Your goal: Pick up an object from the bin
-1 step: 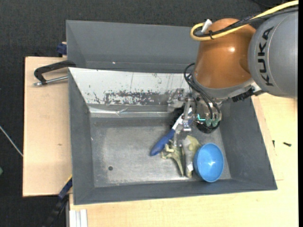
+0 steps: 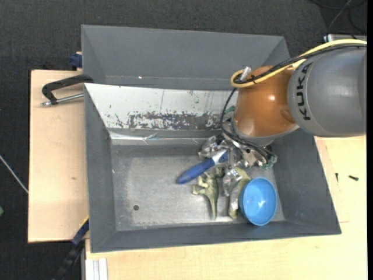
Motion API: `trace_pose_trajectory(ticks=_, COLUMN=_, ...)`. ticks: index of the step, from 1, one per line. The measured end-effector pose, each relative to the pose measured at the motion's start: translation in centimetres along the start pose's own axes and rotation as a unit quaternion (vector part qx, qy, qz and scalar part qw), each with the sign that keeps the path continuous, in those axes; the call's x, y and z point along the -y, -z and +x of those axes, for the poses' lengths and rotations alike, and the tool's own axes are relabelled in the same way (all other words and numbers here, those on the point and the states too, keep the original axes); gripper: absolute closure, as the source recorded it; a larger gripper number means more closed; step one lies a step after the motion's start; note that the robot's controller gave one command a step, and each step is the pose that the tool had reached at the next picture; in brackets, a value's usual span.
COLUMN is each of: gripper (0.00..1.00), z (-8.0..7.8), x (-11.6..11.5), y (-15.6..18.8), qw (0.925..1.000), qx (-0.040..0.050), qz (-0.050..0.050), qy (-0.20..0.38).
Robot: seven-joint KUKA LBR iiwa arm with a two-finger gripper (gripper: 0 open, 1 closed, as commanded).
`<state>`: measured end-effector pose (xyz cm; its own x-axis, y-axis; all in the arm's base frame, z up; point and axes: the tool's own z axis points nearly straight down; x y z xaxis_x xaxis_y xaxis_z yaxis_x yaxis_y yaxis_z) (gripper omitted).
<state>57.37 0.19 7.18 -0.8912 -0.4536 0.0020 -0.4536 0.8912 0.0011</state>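
Reaching in from the right, the arm (image 2: 335, 95) bends steeply down into the bin (image 2: 145, 185), with its orange wrist cover (image 2: 262, 109) above the right half of the floor. The claw (image 2: 233, 159) sits low in a small heap (image 2: 247, 156), at the upper end of a blue stick-shaped thing (image 2: 197, 171). Whether the claw is spread or closed, or has hold of anything, cannot be told. A round blue bowl (image 2: 258, 200) and an olive-green toy (image 2: 211, 194) lie just beside.

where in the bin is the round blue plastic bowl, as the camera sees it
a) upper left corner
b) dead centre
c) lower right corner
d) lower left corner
c: the round blue plastic bowl lies against the lower right corner of the grey metal bin.
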Motion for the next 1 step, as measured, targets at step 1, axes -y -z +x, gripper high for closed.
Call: trace_pose_trajectory(ticks=1, gripper=0.0, z=-1.96, x=-1.97, y=3.03, qw=0.9829, qx=0.0055, qz=0.002, qy=0.184)
